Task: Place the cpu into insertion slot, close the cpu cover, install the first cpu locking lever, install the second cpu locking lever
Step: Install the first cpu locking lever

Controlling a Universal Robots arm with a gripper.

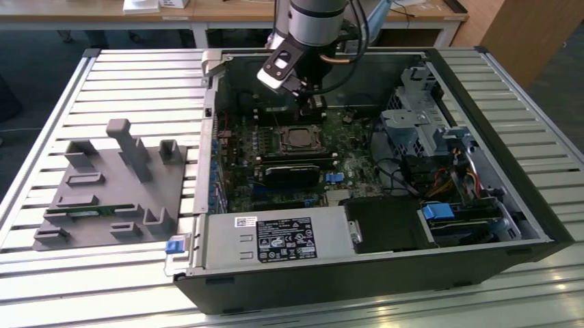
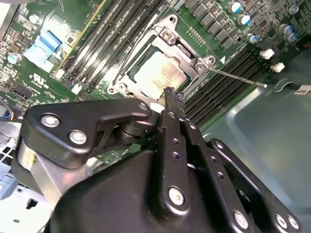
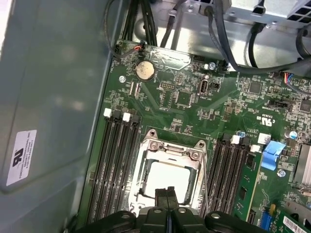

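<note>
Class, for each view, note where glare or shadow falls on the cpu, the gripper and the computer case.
In both wrist views the cpu glares pale. In the second wrist view the gripper is a dark mass against it. In the first wrist view the case wall carries a soft sheen. In the exterior view the case interior is shaded and the slatted table bright.

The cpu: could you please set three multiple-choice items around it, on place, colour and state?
1. Where is the cpu? A in the insertion slot; B on a shelf; C on the floor.
2. What colour is the circuit board around it? A green; B red; C white.
3. How is the gripper? A wide open; B shut; C half open.
Answers: A, its silver top sits within the slot's rim; A, the board shows green; B, the fingertips meet with no gap.
</note>
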